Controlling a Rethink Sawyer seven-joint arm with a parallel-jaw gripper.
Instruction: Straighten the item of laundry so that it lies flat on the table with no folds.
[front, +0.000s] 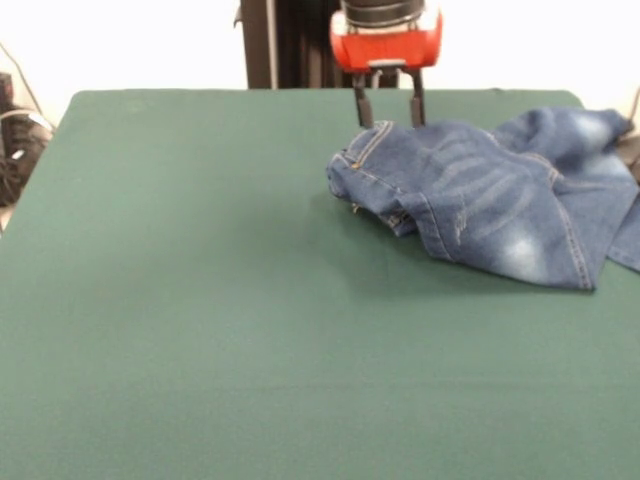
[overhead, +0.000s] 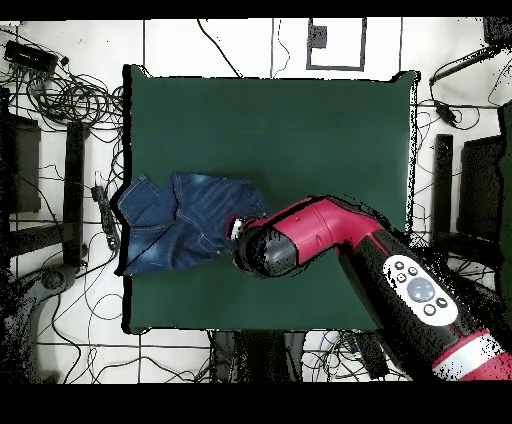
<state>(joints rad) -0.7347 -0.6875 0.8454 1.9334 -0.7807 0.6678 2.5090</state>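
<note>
The blue denim jeans (front: 490, 195) lie crumpled on the green table (front: 200, 300) at the right of the front view. The waistband end is folded under, and one leg runs over the table's right edge. My gripper (front: 389, 122) hangs straight down at the jeans' far edge, by the waistband. It is open, with the two dark fingers (front: 361, 108) apart and the tips at the cloth's edge. In the overhead view the jeans (overhead: 180, 228) lie at the table's left edge (overhead: 128, 150). There the red arm's head (overhead: 268, 248) covers the gripper.
Cables and dark equipment (overhead: 60, 90) lie on the floor around the table. The robot's black pedestal (front: 285, 45) stands behind the table's far edge. Cables (front: 15, 140) show past the table's left side in the front view.
</note>
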